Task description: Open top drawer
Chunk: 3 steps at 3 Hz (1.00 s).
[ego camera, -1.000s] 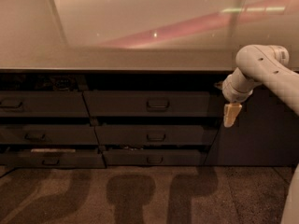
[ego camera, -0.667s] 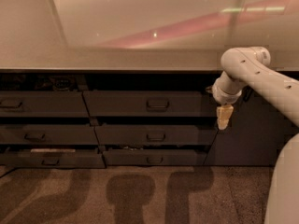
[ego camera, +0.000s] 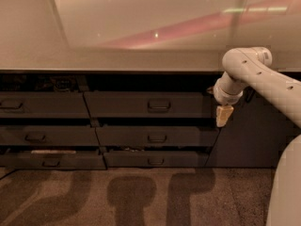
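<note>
Under the bench's (ego camera: 141, 62) front edge, near its right end, the claw (ego camera: 224, 116) hangs beside the top drawer (ego camera: 117, 105), away from its handle (ego camera: 159, 106). Whether its fingers are apart or together, I cannot tell. It might miss the handle and bump the drawer.

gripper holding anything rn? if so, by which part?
Nothing held. The gripper hangs by the right end of the top drawer, well away from its handle.
</note>
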Available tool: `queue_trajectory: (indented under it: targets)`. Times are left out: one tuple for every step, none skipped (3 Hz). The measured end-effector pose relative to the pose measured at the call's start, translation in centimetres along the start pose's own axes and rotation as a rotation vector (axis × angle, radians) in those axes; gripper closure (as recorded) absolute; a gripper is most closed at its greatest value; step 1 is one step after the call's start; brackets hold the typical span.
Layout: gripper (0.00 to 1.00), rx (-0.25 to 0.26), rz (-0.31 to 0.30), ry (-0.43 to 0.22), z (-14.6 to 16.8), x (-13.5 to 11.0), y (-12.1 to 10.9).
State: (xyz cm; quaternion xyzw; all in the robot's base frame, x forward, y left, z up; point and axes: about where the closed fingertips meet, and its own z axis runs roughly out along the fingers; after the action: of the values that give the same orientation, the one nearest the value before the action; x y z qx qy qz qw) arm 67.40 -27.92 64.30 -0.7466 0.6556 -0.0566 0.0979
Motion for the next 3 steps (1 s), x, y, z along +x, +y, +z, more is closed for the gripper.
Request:
queue_trajectory:
  targets:
    - [0.42, 0.0, 0.0, 0.0, 0.0, 0.0, 0.0]
    - [0.65, 0.0, 0.0, 0.0, 0.01, 0.0, 0.0]
    - [0.88, 0.0, 0.0, 0.0, 0.01, 0.0, 0.0]
